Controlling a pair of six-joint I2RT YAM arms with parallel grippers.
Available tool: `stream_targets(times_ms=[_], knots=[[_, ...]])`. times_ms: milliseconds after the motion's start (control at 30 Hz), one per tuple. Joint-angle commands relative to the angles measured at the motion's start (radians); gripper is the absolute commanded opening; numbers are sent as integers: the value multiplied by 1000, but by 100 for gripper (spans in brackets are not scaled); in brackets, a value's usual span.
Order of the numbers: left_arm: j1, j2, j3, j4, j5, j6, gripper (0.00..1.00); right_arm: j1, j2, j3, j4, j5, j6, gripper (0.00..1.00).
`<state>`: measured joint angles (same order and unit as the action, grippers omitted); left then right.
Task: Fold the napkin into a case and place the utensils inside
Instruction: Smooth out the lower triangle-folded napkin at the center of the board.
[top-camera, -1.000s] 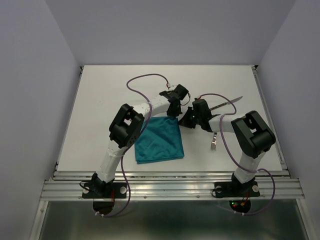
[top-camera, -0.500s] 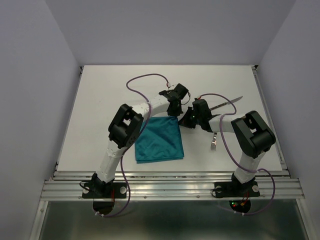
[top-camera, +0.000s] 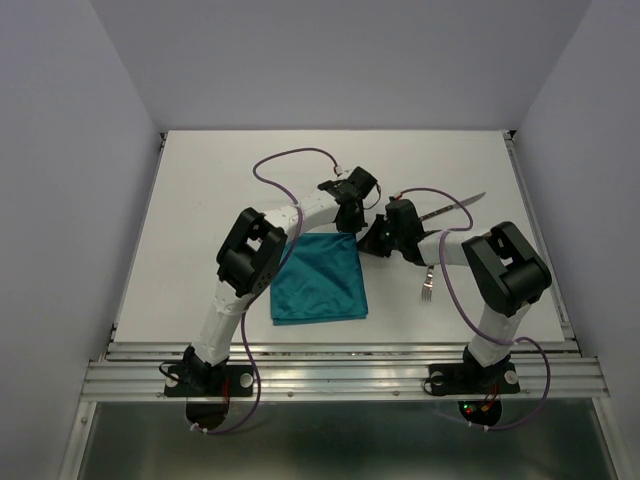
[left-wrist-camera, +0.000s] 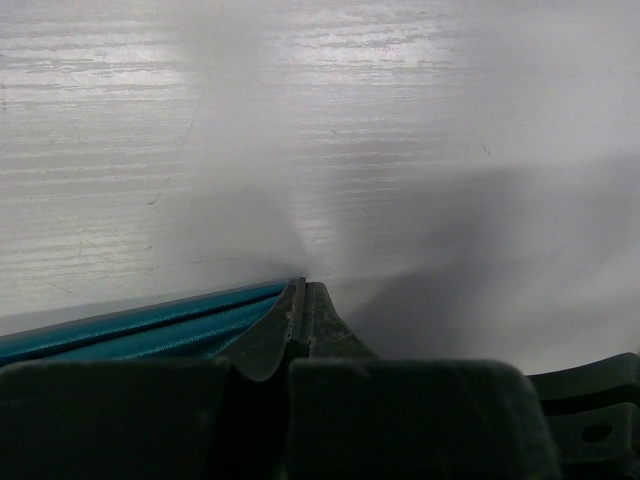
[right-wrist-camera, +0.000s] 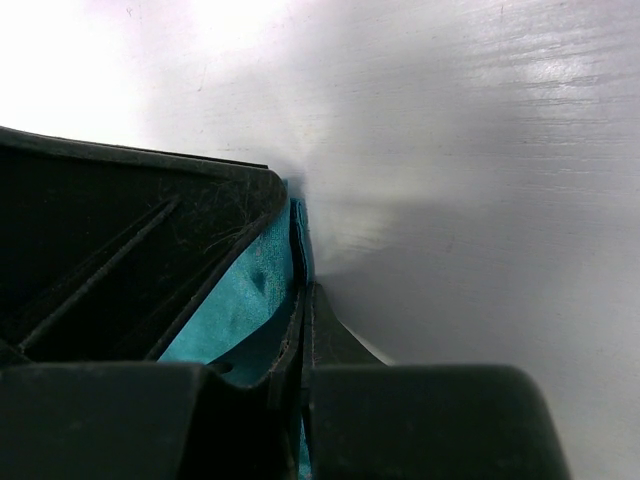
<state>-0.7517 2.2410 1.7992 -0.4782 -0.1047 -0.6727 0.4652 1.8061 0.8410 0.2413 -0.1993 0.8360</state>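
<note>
- Top external view puts you early in the task: the napkin (top-camera: 315, 280) lies on the bench (top-camera: 220, 180) as a broad, near-square block, not yet a narrow case.
- Left wrist view shows stacked cloth edges running in from the left of the jaws, so you can take it that at least one fold is made.
- Left jaws are closed tight on the napkin's far right corner, the cloth edge ending right at their tips.
- Right jaws are also pressed together, with teal cloth caught between them, just beside the left jaws on the same corner.
- Left to do: narrow the cloth into a pouch, then load both utensils.
- Fork (top-camera: 428, 285) lies bare on the bench, to the right of the right jaws and nearer you, apart from the cloth.
- Knife (top-camera: 462, 205) lies right of the right jaws and farther off; the right arm (top-camera: 505, 265) hides part of it.
- Both jaws crowd one corner, so you have little room between them.
</note>
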Motion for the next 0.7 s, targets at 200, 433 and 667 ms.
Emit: stream_targets(times_ms=[200,433,667], knots=[[-6,-20,32,13,8,-13,0,-3,-48,-39,-5,11,2,18],[-8,-44,26,12,20,-7,15,-3,-253,-101,-86,226,-6,45],[-8,-90,25,13,25,1,45,6,-341,-95,-155,207,-60,43]])
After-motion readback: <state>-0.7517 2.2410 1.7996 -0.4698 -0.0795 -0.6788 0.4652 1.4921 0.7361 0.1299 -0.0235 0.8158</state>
